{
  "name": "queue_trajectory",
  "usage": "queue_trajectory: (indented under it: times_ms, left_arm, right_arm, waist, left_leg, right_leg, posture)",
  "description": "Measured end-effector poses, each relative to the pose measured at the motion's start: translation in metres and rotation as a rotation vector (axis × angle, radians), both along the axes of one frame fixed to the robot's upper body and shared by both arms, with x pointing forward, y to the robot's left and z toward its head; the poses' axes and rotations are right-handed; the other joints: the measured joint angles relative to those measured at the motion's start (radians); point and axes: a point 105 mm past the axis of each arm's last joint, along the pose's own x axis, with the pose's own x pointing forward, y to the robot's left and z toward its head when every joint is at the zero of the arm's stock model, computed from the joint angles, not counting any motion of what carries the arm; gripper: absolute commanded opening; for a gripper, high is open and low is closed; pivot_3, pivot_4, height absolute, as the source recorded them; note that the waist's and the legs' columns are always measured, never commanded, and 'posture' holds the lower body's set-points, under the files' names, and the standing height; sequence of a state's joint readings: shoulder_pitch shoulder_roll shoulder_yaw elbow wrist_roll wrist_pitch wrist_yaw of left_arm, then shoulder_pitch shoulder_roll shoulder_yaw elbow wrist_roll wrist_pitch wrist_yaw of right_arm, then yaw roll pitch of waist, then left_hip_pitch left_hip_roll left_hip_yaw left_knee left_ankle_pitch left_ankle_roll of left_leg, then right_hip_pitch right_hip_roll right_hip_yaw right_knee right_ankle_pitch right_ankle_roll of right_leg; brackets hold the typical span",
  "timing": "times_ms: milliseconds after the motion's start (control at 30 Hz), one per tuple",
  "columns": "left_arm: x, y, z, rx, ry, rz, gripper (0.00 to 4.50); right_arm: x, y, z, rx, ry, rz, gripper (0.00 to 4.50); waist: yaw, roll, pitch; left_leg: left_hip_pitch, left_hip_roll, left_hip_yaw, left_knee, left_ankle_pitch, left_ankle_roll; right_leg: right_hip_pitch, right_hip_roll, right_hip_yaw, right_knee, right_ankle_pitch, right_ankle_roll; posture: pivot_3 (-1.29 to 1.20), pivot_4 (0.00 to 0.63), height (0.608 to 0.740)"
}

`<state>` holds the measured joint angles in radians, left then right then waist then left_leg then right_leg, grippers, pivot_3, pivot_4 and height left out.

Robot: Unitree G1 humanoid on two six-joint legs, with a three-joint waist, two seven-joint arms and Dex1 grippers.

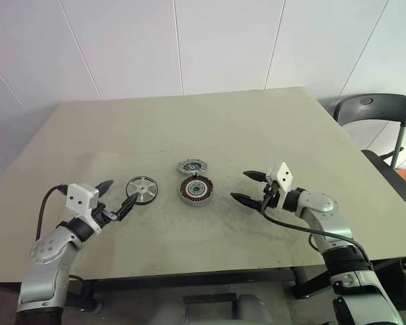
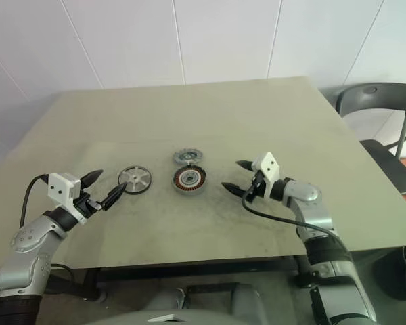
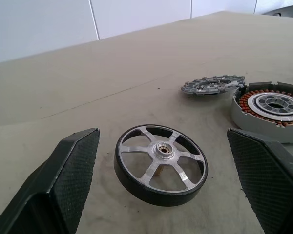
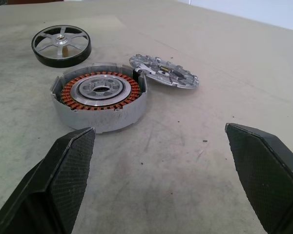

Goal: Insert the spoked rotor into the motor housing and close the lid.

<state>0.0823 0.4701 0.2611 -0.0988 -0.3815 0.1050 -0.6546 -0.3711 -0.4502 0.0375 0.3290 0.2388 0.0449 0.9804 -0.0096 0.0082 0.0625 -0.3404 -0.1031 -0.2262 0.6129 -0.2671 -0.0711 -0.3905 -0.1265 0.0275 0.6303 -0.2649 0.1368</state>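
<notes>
A large beige tabletop (image 1: 210, 128) is seen, and the three parts are grouped near its middle, somewhat closer to the near edge than to the far edge. A dark folding chair (image 1: 375, 112) is placed beyond the right edge, near the far right corner.

The motor housing (image 1: 196, 190) is set upright on the tabletop, its ring of copper-brown windings and silver central hub left uncovered. The lid (image 1: 191, 166) is laid just behind it, on the side toward the far edge, its notched rim at or touching the housing's wall; whether true contact is made cannot be told. The spoked rotor (image 1: 141, 189) is laid flat toward the left edge from the housing, close beside it but apart, with the tabletop visible through the gaps between its spokes.

The left gripper (image 1: 117, 198) is held just left of the rotor, its jaws spread wide and nothing grasped; in the left wrist view the rotor is framed between the two black fingers (image 3: 73, 170) without being touched. The right gripper (image 1: 247, 187) is held to the right of the housing, near it yet clear of it, jaws likewise fully released and empty.
</notes>
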Motion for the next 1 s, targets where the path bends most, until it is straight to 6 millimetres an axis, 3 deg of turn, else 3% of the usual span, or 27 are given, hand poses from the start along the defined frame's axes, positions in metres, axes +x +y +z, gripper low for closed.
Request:
queue_trajectory:
  times_ms: [400, 667, 833, 1000]
  left_arm:
    - [0.000, 0.000, 0.000, 0.000, 0.000, -0.001, 4.45]
    - [-0.002, -0.001, -0.001, -0.001, 0.005, -0.016, 4.45]
    - [-0.012, -0.005, -0.005, -0.001, 0.027, -0.056, 4.45]
    - [-0.015, -0.008, -0.005, 0.001, 0.027, -0.075, 4.45]
  right_arm:
    - [-0.001, 0.006, 0.000, -0.026, 0.002, 0.028, 4.50]
    - [0.003, 0.048, 0.042, -0.175, -0.071, 0.233, 4.50]
    - [0.002, 0.066, 0.056, -0.375, -0.026, 0.411, 4.50]
    - [0.002, 0.090, 0.068, -0.553, -0.125, 0.550, 4.50]
  waist:
    - [-0.001, 0.000, 0.000]
    - [-0.001, 0.000, 0.000]
    - [-0.001, 0.000, 0.000]
    - [-0.002, -0.001, 0.000]
  left_leg:
    - [0.000, 0.000, 0.000, 0.000, 0.000, 0.000]
    - [0.000, 0.004, 0.001, 0.000, 0.000, 0.000]
    - [0.000, 0.007, 0.002, 0.000, 0.000, 0.000]
    - [0.000, 0.010, 0.003, 0.000, 0.000, -0.001]
  right_leg:
    - [0.000, 0.000, 0.000, 0.000, 0.000, 0.000]
    - [-0.001, 0.003, 0.001, 0.000, 0.001, 0.000]
    - [-0.003, 0.006, 0.002, 0.000, 0.002, -0.003]
    - [-0.003, 0.009, 0.001, 0.000, 0.003, -0.003]
  posture:
    - [0.00, 0.000, 0.740]
    - [0.00, 0.000, 0.740]
    - [0.00, 0.000, 0.740]
    - [0.00, 0.000, 0.740]
